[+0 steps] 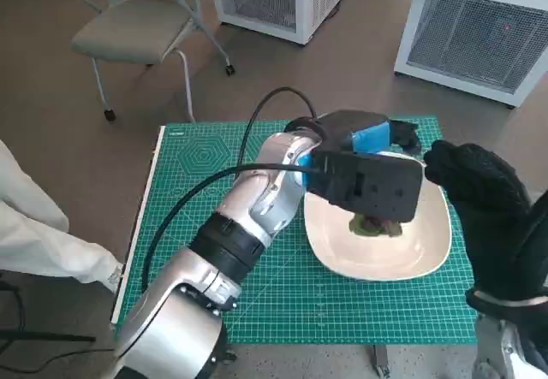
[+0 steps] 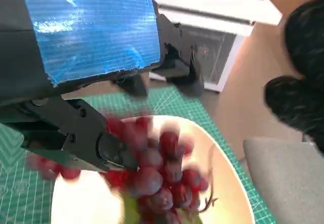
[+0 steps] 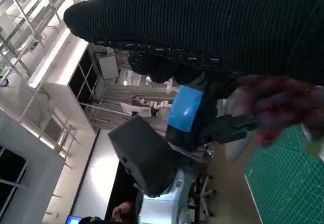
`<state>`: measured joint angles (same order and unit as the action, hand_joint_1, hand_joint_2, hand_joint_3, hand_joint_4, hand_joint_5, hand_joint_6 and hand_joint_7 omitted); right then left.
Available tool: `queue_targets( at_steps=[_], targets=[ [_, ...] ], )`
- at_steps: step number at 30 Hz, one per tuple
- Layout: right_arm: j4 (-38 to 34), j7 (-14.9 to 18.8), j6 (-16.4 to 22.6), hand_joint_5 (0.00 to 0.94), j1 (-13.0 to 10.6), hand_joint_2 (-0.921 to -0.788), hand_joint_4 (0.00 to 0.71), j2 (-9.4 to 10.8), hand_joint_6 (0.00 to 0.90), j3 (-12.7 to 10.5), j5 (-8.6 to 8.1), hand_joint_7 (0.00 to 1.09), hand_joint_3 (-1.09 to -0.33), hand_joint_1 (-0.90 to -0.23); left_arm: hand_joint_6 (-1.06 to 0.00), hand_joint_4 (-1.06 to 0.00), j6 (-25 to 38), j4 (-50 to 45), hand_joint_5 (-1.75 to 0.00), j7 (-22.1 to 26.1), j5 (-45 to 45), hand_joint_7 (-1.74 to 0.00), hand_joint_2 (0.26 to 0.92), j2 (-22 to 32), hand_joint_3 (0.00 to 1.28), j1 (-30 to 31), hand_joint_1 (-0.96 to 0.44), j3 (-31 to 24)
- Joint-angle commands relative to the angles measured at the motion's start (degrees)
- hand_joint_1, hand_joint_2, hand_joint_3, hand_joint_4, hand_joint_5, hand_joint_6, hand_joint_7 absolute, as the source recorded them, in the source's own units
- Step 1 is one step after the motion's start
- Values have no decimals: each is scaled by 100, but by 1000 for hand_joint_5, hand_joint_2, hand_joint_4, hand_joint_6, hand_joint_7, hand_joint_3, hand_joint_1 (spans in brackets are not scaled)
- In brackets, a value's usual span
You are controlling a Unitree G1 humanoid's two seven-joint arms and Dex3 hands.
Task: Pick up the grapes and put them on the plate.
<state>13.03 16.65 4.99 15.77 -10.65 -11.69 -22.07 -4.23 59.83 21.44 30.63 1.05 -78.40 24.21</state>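
A bunch of red grapes (image 2: 157,173) with a green bit under it falls blurred just over the white plate (image 1: 419,255), let go by my left hand's black fingers (image 2: 86,138). In the head view only a little of the grapes (image 1: 377,223) shows beneath the black box on my left wrist. My left hand (image 1: 364,135), blue tape on its back, reaches over the plate's far side. To the right of the plate my gloved right hand (image 1: 479,186) is raised, fingers curled in and holding nothing. The right wrist view shows the grapes (image 3: 276,107) as a red smear.
The plate lies on the right half of a green cutting mat (image 1: 205,191) covering the small table. White cabinets (image 1: 479,28) and a grey chair (image 1: 137,24) stand beyond it. A person's pale sleeve (image 1: 38,233) is at the left edge.
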Motion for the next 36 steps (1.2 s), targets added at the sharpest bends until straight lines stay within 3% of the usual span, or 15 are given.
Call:
queue_targets(
  at_steps=[1, 13, 24, 36],
  targets=[
    [-89, -28, -55, 804, -61, -921, 482, 14, 278, 22, 20, 970, -594, -338, -145, -3, -196, 12, -7, -222, -52, -63, 813, 17, 8, 79, -486, -16],
    [-101, -31, -40, 805, -76, -921, 480, 17, 276, 92, 62, 973, -595, -338, -169, -3, -677, -38, -1, -1125, -259, -51, 913, 353, 82, 707, -625, -336],
    [-135, 12, -23, 808, -70, -921, 479, 25, 260, 125, 32, 968, -595, -337, -223, -86, -1254, -323, -28, -1055, -1431, -57, 921, 787, 181, 1589, -651, -1414],
    [-205, 81, -26, 808, 12, -921, 479, -7, 248, 142, 13, 970, -596, -335, -280, -193, -2304, -1268, -22, -630, -2752, -43, 921, 1083, 169, 3012, -582, -2366]
  ],
)
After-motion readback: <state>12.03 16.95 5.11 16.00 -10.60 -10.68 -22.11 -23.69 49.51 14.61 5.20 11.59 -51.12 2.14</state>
